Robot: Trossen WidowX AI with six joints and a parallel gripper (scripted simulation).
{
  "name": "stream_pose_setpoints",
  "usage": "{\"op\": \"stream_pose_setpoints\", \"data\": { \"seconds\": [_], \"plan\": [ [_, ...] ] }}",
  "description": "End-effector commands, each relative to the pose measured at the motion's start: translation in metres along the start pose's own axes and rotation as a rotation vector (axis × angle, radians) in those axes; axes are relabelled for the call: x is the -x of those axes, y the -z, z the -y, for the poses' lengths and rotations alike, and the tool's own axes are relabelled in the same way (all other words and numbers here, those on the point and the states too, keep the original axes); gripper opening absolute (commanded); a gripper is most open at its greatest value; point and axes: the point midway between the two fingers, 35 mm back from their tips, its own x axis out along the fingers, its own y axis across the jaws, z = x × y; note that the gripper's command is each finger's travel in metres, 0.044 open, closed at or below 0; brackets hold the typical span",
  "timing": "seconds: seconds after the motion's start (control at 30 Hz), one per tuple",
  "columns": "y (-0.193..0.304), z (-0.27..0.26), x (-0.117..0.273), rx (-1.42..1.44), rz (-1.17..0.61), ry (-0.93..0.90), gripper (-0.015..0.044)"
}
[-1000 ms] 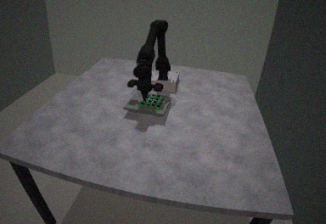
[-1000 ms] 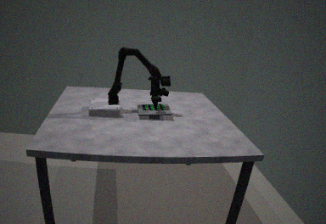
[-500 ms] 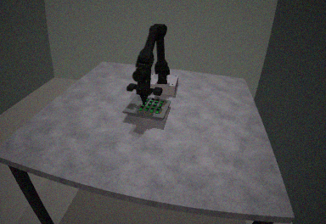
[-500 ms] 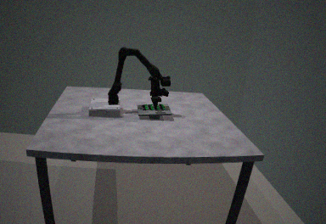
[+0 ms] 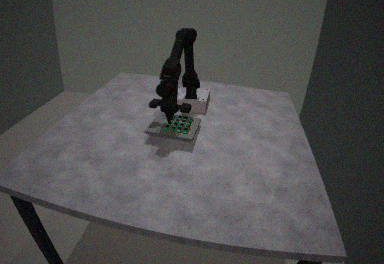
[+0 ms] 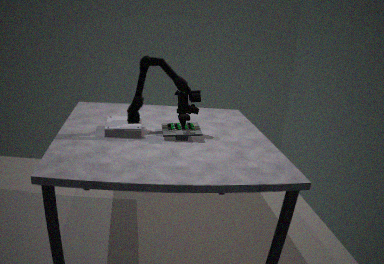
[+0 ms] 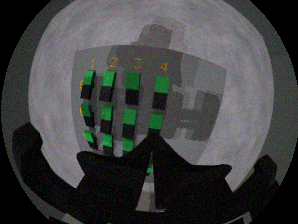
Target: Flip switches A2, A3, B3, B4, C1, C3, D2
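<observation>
Surface (image 5: pixel 225 176) (image 6: pixel 175 161) (image 7: pixel 50 90) carries the arm (image 5: pixel 187 36) (image 6: pixel 145 62) and its pale base box (image 5: pixel 200 107) (image 6: pixel 122 132); switch panel (image 5: pixel 155 126) (image 6: pixel 168 133) (image 7: pixel 202 80) lies in front of the box, under the jaws (image 5: pixel 170 121) (image 6: pixel 183 126); jaws shut, nothing held, tips low over column 4, by the near end of B4 (image 7: pixel 156 121); contact can't be told.

Progress: A3 (image 7: pixel 132 88) shows a darker green than A2 (image 7: pixel 107 86), so tilts probably differ; which presses are done can't be settled; B3 (image 7: pixel 129 123) and C1 (image 7: pixel 90 138) in sight, tilt unsure; C3 (image 7: pixel 128 145) partly covered, D2 not readable; B4 looks like the current target; C and D presses probably remain, final lift not yet made.
</observation>
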Motion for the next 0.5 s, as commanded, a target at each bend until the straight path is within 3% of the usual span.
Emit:
{"op": "stream_pose_setpoints", "data": {
  "seconds": [0.0,0.13,0.27,0.47],
  "plan": [
    [0.000,-0.001,-0.001,0.004,0.002,-0.004,0.0000],
    [-0.002,0.000,0.010,0.001,-0.004,-0.001,0.0000],
    [-0.003,0.000,0.061,0.004,-0.023,-0.004,0.0000],
    [-0.003,-0.002,0.064,0.004,-0.024,-0.004,0.0000]
  ]
}}
